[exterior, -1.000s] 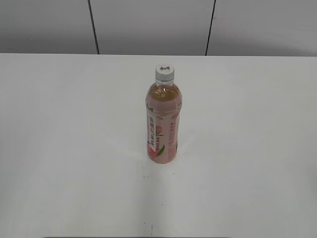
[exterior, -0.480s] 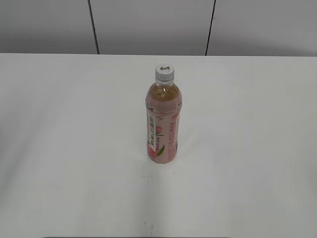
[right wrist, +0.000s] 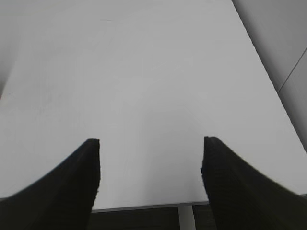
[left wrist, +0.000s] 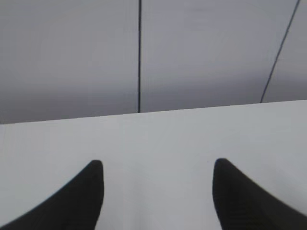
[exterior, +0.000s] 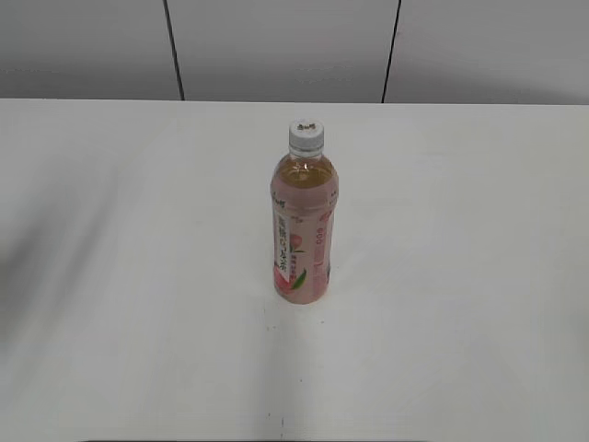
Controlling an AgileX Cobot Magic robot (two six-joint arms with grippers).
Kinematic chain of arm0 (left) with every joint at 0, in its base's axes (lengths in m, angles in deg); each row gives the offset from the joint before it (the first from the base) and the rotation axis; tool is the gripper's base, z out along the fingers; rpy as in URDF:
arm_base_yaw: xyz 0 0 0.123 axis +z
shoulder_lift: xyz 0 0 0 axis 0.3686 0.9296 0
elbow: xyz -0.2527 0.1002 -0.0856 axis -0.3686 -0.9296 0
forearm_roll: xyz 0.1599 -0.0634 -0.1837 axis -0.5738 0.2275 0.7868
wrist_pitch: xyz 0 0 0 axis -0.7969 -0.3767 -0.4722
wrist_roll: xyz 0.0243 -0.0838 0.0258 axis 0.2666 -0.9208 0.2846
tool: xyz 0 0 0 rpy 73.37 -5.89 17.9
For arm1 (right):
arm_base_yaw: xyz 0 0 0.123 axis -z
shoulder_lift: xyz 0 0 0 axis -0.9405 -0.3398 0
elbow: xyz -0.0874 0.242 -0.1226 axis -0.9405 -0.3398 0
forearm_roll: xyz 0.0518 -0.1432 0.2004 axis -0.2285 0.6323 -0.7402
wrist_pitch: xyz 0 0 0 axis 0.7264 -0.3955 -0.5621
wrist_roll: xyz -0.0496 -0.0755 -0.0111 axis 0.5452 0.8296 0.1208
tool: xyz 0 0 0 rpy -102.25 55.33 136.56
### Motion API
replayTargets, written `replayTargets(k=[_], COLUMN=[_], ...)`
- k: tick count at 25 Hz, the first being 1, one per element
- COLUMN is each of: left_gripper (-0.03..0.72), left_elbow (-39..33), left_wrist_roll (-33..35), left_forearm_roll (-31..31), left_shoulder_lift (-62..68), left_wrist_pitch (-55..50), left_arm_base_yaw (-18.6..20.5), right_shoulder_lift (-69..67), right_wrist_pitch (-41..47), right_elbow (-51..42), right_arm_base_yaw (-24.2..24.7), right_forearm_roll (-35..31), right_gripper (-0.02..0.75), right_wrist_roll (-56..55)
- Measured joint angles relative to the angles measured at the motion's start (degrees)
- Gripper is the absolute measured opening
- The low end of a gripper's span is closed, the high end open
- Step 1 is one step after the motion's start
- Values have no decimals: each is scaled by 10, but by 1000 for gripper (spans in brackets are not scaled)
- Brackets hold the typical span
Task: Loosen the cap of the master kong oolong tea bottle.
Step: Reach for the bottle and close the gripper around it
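White laminate forms the worktop point(exterior: 138, 276), on which the master kong oolong tea bottle point(exterior: 303, 226) is seen standing upright near the middle in the exterior view, slightly towards the far side. Amber tea is visible through the clear shoulder above a pink label printed with a peach, a green leaf and Chinese characters. The cap point(exterior: 306, 136), white with a ribbed side and a small dark mark on top, is seated on the neck. Grey wall panels point(exterior: 276, 46) divided by dark seams are seen behind the far edge of the worktop. Neither arm is shown in the exterior view, and nothing is touching the bottle. In the left wrist view, the left claw point(left wrist: 157, 191) is shown spread wide, its two dark fingers held apart over bare worktop with the panelled wall ahead; nothing is held between them. In the right wrist view, the right claw point(right wrist: 151, 179) is likewise spread apart and empty, held above the worktop close to one of its edges.
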Motion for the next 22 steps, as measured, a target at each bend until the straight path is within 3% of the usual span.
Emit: replayTargets(k=[6,10,14,18,22], left_gripper=[436,440,493,557,571], left_elbow=[-84,-125,-130,-130,-130], left_wrist_roll=[0,-2,-24,-82,-105], left_forearm_roll=[-11,-14,-63,-172,-212], left_shoulder_lift=[88,146,187,226,291], left_wrist_pitch=[183,238,270,346,425], left_arm_base_yaw=[-142,-205,-236,-240,-240], right_shoulder_lift=[0,0,0,0,0], right_wrist_pitch=[0,0,0,0,0], right_elbow=[0,0,0,0,0], right_arm_base_yaw=[0,0,0,0,0], right_forearm_roll=[0,0,0,0,0], right_gripper=[503,503,503,503,503], right_wrist_roll=[0,0,0,0,0])
